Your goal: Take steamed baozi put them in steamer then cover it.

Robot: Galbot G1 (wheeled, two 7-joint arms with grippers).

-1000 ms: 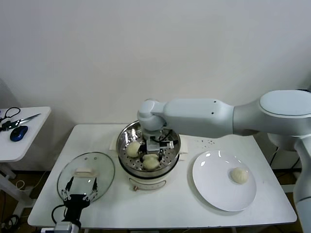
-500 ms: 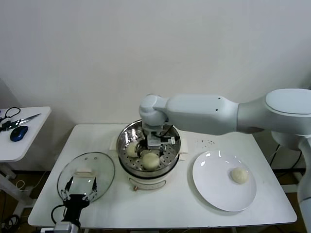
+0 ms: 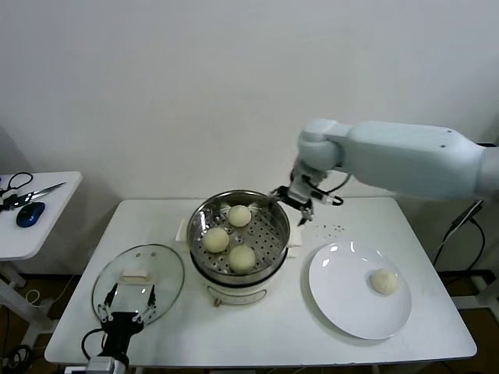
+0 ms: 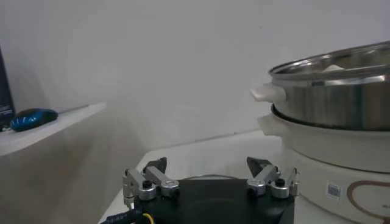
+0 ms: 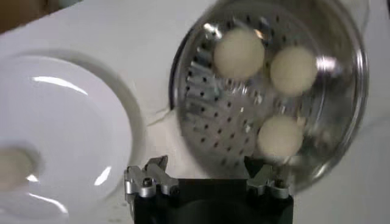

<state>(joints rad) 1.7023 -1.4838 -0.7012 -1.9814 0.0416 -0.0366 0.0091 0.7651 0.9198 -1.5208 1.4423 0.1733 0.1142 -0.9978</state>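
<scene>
The steel steamer (image 3: 267,234) stands mid-table on its cream base. Three baozi lie in it: one at the back (image 3: 238,216), one at the left (image 3: 216,239), one at the front (image 3: 242,258). A fourth baozi (image 3: 383,281) lies on the white plate (image 3: 347,280). My right gripper (image 3: 300,204) is open and empty, just past the steamer's back right rim. In the right wrist view the right gripper (image 5: 204,164) hangs above the steamer (image 5: 213,115) and the plate (image 5: 67,122). The glass cover (image 3: 160,269) lies flat at the front left. My left gripper (image 3: 126,305) is open over its near edge.
A side table (image 3: 47,214) at the far left holds a blue mouse (image 3: 30,213) and scissors (image 3: 31,192). The left wrist view shows the left gripper (image 4: 207,167) low beside the steamer wall (image 4: 341,103). Small dark specks lie on the table behind the plate.
My right gripper has risen out of the steamer and swung right past its rim, empty. A third baozi now shows at the back of the steamer. The left arm has not moved.
</scene>
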